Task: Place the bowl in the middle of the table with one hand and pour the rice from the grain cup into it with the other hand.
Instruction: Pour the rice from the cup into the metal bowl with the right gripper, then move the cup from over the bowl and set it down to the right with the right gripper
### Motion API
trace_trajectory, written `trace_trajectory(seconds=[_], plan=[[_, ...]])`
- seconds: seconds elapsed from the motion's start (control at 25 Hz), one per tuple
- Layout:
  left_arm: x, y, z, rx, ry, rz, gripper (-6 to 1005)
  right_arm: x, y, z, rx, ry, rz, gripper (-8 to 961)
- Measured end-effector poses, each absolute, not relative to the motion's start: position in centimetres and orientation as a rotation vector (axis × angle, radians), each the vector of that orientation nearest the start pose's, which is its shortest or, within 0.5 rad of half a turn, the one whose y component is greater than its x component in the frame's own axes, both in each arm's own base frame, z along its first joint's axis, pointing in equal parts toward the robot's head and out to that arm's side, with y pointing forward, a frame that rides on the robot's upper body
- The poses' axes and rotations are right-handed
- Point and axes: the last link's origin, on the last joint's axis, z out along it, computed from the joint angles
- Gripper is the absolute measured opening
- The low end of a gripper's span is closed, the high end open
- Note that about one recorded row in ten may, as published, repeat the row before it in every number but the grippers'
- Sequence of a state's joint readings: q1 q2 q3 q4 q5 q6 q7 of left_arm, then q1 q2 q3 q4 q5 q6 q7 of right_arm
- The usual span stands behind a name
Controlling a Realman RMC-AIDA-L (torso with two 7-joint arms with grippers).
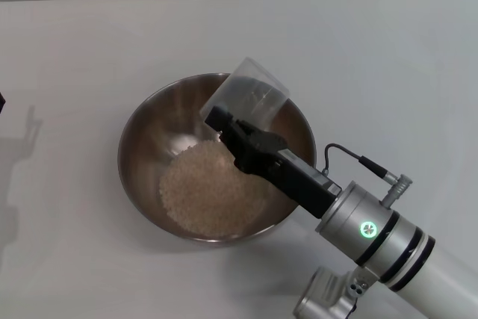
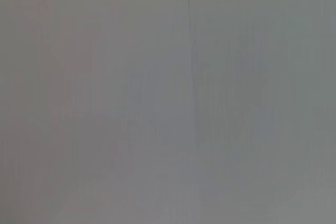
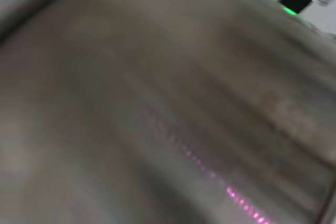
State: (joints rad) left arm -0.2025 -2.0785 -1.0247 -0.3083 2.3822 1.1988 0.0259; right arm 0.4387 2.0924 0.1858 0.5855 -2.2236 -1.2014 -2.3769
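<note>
The right gripper point(image 1: 224, 126) is clamped on the tipped grain cup point(image 1: 250, 93) above the bowl's point(image 1: 146, 128) far right rim. Rice point(image 1: 209, 188) is heaped inside the bowl, mid-table point(image 1: 75, 50). The left gripper is unseen.

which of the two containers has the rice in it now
The bowl holds the rice. The grain cup, shut in the right gripper, is tilted above it and looks empty.

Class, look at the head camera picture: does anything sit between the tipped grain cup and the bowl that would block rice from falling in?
Nothing visible does. The right gripper holds the grain cup tipped over the bowl, and the rice already lies heaped inside it. The space under the cup is open down to the bowl's inside.
</note>
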Motion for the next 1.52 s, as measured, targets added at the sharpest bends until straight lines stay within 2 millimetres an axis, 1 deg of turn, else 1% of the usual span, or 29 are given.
trace_trajectory(seconds=[0.36, 0.72, 0.88, 0.96, 1.0, 1.12, 1.16, 1.2, 1.24, 1.32, 1.36, 1.4, 1.52], plan=[[-36.3, 27.4, 0.0, -1.434, -0.533, -0.573, 833, 19.1, 25.0, -14.0, -0.964, -1.848, -0.430, 12], [-36.3, 27.5, 0.0, -1.434, -0.532, -0.574, 833, 19.2, 25.0, -14.1, -0.948, -1.868, -0.437, 13], [-36.3, 27.5, 0.0, -1.434, -0.532, -0.574, 833, 18.9, 25.0, -14.1, -0.972, -1.842, -0.416, 14], [-36.3, 27.4, 0.0, -1.434, -0.533, -0.574, 833, 18.4, 24.8, -13.9, -1.036, -1.764, -0.358, 14], [-36.3, 27.4, 0.0, -1.434, -0.533, -0.574, 833, 18.4, 24.8, -13.9, -1.036, -1.764, -0.358, 14], [-36.3, 27.4, 0.0, -1.434, -0.533, -0.573, 833, 17.8, 24.7, -13.4, -1.132, -1.639, -0.255, 15], [-36.3, 27.4, 0.0, -1.434, -0.533, -0.573, 833, 17.3, 24.7, -12.9, -1.218, -1.509, -0.162, 15], [-36.3, 27.4, -0.1, -1.434, -0.533, -0.574, 833, 17.2, 24.7, -12.6, -1.262, -1.433, -0.112, 15], [-36.3, 27.4, -0.1, -1.434, -0.533, -0.574, 833, 17.2, 24.7, -12.6, -1.262, -1.433, -0.112, 15], [-36.3, 27.4, -0.1, -1.434, -0.537, -0.577, 833, 17.0, 24.7, -12.0, -1.330, -1.299, -0.015, 16], [-36.3, 27.4, -0.1, -1.434, -0.540, -0.580, 833, 16.9, 24.5, -11.4, -1.387, -1.168, 0.085, 16], [-36.3, 27.4, -0.1, -1.434, -0.540, -0.580, 833, 16.9, 24.5, -11.4, -1.387, -1.168, 0.085, 16], [-36.3, 27.4, -0.1, -1.434, -0.540, -0.581, 833, 16.7, 24.5, -10.9, -1.461, -0.990, 0.190, 17]])
